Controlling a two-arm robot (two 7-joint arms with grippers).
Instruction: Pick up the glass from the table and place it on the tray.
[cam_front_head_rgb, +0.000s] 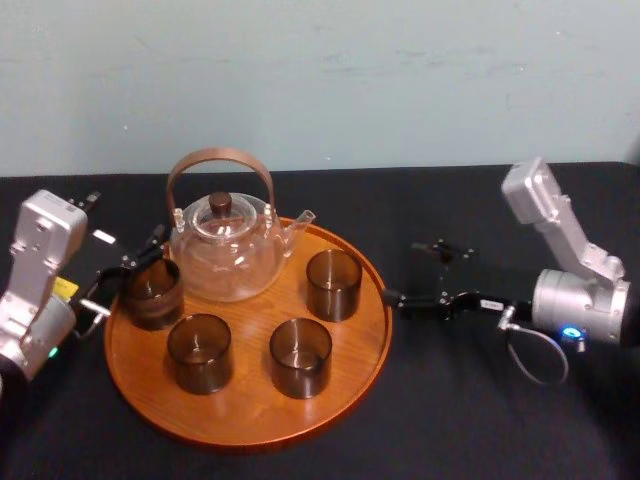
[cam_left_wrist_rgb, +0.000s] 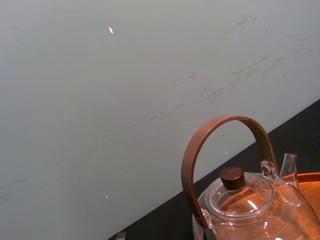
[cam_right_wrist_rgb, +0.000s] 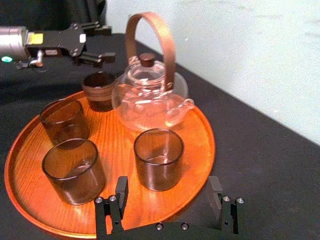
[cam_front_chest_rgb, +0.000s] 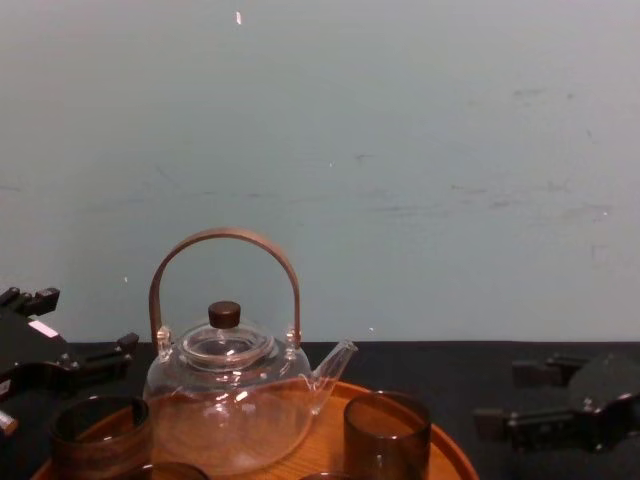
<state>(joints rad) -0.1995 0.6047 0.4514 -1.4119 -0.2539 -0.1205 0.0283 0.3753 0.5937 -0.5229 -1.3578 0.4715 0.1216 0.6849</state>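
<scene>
A smoky brown glass (cam_front_head_rgb: 152, 292) (cam_right_wrist_rgb: 99, 90) (cam_front_chest_rgb: 98, 435) stands upright on the left edge of the round wooden tray (cam_front_head_rgb: 250, 412) (cam_right_wrist_rgb: 200, 145). My left gripper (cam_front_head_rgb: 125, 272) (cam_right_wrist_rgb: 96, 42) (cam_front_chest_rgb: 70, 330) hovers open just beyond that glass, its fingers wide apart and holding nothing. Three more glasses (cam_front_head_rgb: 333, 284) (cam_front_head_rgb: 199, 352) (cam_front_head_rgb: 300, 356) stand on the tray in front of the clear glass teapot (cam_front_head_rgb: 230, 250) (cam_left_wrist_rgb: 250, 210) (cam_right_wrist_rgb: 150, 95) (cam_front_chest_rgb: 225, 410). My right gripper (cam_front_head_rgb: 425, 275) (cam_right_wrist_rgb: 167, 192) (cam_front_chest_rgb: 540, 395) is open and empty over the black cloth, just off the tray's right rim.
The black tablecloth (cam_front_head_rgb: 470, 420) is bare to the right of and in front of the tray. A pale wall (cam_front_chest_rgb: 400, 150) closes the back of the table. The teapot's tall wooden handle (cam_front_head_rgb: 220, 160) arches above the glasses.
</scene>
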